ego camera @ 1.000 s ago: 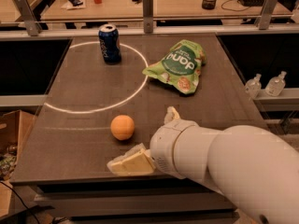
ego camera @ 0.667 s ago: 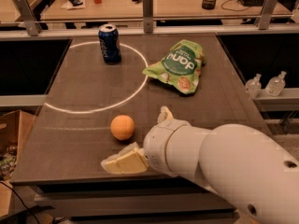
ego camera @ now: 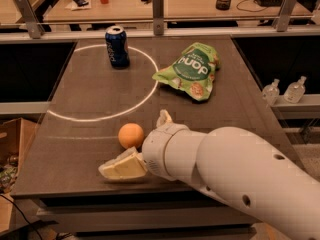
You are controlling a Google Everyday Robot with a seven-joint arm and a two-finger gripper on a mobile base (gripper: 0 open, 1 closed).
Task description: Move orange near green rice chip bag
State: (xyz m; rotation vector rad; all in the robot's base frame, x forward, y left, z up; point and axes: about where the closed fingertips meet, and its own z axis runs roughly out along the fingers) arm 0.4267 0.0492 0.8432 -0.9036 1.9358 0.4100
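Gripper (ego camera: 133, 144) on the bulky white arm (ego camera: 235, 174) sits low at the near edge of the dark grey tabletop (ego camera: 90, 99), fingers spread, with the small round orange fruit (ego camera: 130, 134) between them; contact cannot be determined. The bright green glossy rice chip bag (ego camera: 191, 71) lies well apart, further back and right. A dark blue soda can (ego camera: 116, 46) stands on a painted white circle (ego camera: 150, 91). Beyond the table is a wooden desk (ego camera: 130, 6), and clear bottles (ego camera: 271, 91) stand on the right-hand ledge.
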